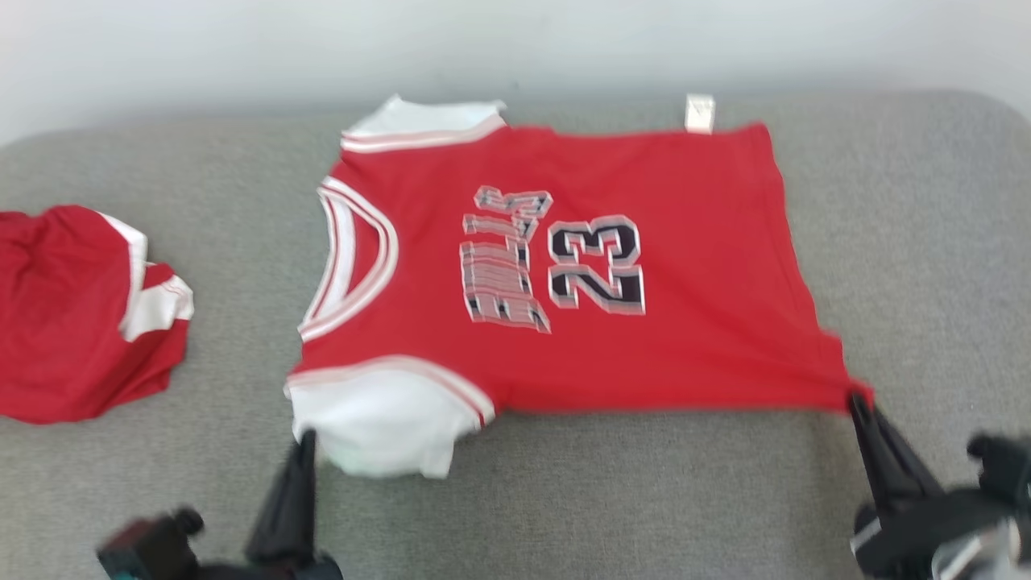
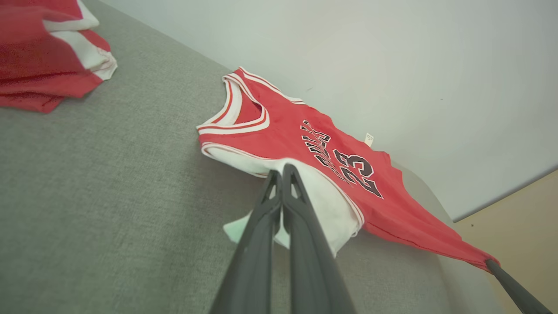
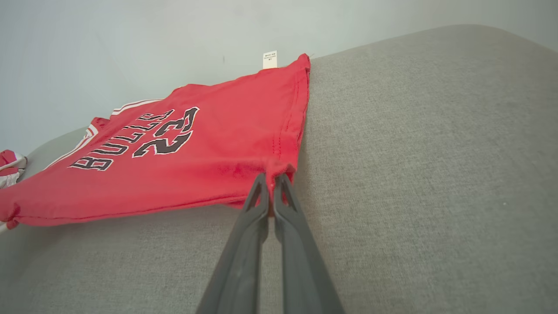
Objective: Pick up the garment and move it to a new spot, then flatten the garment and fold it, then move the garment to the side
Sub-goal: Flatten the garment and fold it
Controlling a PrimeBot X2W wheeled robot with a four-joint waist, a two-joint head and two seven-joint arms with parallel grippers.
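On the far left of the grey fabric-covered desk (image 1: 564,499) lies a crumpled red and white cloth bundle (image 1: 80,314). Beside it, the left tool (image 1: 306,439) has its two dark fingers pressed together on the near white sleeve of the red short-sleeved basketball jersey (image 1: 564,266), printed with 23. The jersey is spread out mid-desk, its near edge held up, neckline pointing left, with a small white label (image 1: 699,113) at its far edge. At the right, the right tool (image 1: 855,400) pinches the jersey's near hem corner, which is drawn taut.

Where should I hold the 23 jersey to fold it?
Probably the jersey by its near edge, from the robot's side: white sleeve and near hem corner. It is spread out with its near edge raised, collar leftward, so those ends span that edge. The left gripper and right gripper are shut there.
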